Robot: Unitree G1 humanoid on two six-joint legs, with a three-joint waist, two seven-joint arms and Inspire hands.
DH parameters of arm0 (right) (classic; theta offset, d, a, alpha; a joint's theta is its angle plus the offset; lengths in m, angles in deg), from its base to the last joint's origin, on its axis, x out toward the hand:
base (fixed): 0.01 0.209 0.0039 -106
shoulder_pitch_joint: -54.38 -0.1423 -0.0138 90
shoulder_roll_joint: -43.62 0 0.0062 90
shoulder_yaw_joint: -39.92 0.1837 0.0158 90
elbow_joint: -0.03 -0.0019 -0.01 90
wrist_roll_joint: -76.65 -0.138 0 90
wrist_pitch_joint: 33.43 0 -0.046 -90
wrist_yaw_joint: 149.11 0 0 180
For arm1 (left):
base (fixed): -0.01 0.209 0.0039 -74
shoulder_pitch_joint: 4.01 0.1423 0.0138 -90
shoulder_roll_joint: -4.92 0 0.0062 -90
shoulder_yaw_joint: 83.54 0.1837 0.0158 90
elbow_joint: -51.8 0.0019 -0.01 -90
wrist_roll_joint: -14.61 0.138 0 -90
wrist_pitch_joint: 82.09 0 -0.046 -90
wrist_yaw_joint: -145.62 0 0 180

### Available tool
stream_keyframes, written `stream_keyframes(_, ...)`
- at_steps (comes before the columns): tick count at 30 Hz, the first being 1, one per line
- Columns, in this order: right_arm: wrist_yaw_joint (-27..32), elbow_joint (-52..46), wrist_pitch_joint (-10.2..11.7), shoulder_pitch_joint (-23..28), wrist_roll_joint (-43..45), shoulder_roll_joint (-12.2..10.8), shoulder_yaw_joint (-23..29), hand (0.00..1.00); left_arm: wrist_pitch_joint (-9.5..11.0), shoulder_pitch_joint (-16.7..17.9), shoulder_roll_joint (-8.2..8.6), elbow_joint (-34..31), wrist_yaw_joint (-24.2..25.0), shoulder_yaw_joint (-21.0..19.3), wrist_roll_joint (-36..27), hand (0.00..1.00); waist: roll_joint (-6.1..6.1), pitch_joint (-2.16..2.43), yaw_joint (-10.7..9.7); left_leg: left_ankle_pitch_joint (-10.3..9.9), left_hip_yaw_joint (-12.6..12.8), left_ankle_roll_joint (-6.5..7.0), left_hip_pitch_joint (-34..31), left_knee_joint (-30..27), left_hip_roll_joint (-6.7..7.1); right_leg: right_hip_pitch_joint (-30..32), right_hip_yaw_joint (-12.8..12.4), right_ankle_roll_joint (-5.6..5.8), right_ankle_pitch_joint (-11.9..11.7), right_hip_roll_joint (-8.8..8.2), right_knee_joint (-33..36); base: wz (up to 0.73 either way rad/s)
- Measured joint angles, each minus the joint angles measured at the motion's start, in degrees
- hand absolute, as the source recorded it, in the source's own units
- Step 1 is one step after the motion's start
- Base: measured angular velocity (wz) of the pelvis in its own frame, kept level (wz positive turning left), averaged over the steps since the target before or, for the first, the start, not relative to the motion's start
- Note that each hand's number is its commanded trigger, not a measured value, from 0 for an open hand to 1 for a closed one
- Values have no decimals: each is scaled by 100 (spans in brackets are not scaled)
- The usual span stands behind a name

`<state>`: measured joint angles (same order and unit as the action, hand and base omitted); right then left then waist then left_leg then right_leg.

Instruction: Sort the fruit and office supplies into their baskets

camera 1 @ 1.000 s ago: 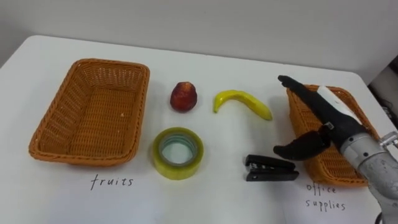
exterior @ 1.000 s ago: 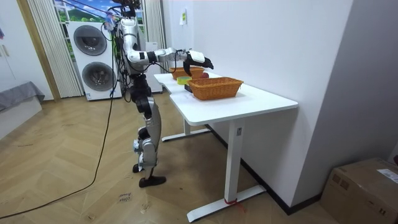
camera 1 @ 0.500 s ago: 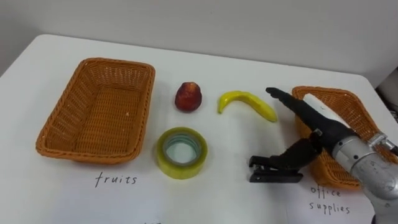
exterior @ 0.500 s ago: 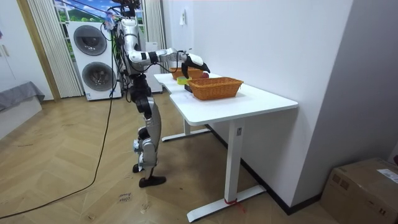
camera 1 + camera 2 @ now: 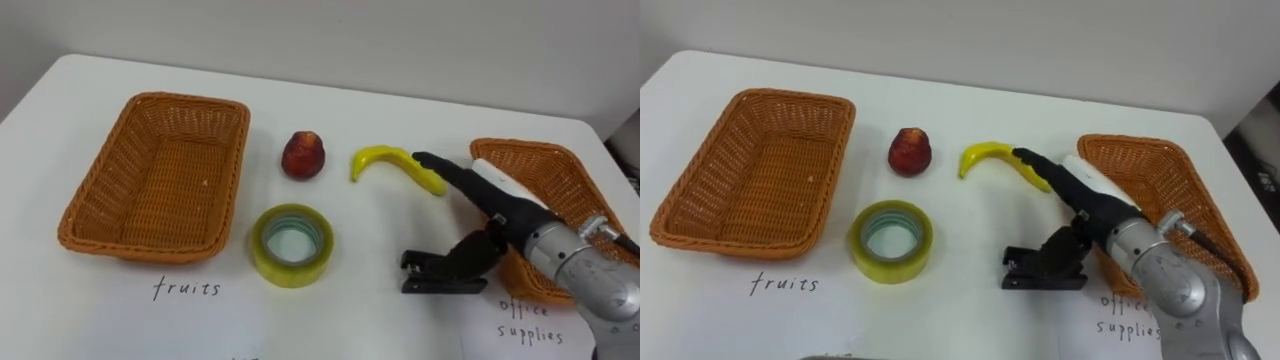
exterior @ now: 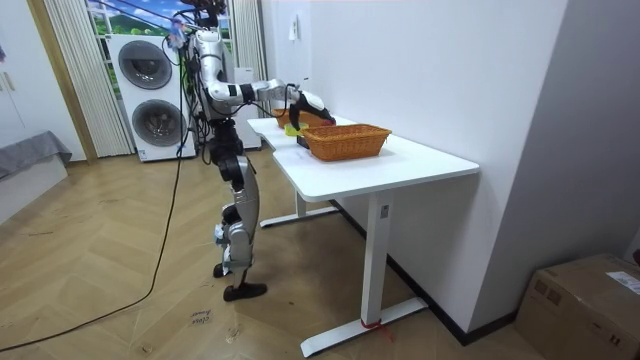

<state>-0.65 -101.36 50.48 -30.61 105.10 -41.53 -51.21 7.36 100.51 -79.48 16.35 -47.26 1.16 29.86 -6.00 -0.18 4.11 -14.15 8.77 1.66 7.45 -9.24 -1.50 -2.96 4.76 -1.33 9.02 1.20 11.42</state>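
Note:
A black stapler (image 5: pixel 432 274) lies on the white table (image 5: pixel 380 320), just left of the right-hand wicker basket (image 5: pixel 560 170), which is labelled for office supplies. My right hand (image 5: pixel 492 203) reaches over it from the right, open. Its fingers (image 5: pixel 440 168) stretch toward the tip of the yellow banana (image 5: pixel 385 158), and its thumb (image 5: pixel 470 255) hangs down at the stapler's right end. A red apple (image 5: pixel 303 155) sits left of the banana. In front of the apple lies a yellow tape roll (image 5: pixel 291 243). The fruits basket (image 5: pixel 95 195) at the left holds nothing.
Handwritten labels lie on the table in front of each basket. In the room view I stand at the table's (image 6: pixel 400 160) long side on the room view's left, with a wall behind it. A washer and a dryer (image 6: pixel 145 85) stand behind me.
My right hand has moved left and down from above the right basket to the stapler, and its thumb now hangs at the stapler's right end. The objects lie where they were.

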Motion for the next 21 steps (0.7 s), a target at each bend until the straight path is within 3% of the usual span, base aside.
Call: stream_keyframes(21,-464,431,-151,0,116,-1,-251,0,-10,-51,-67,-167,133,2,-217,0,-131,-39,211,1,-31,3,3,52,5,-5,12,9,-6,-4,-84,0)
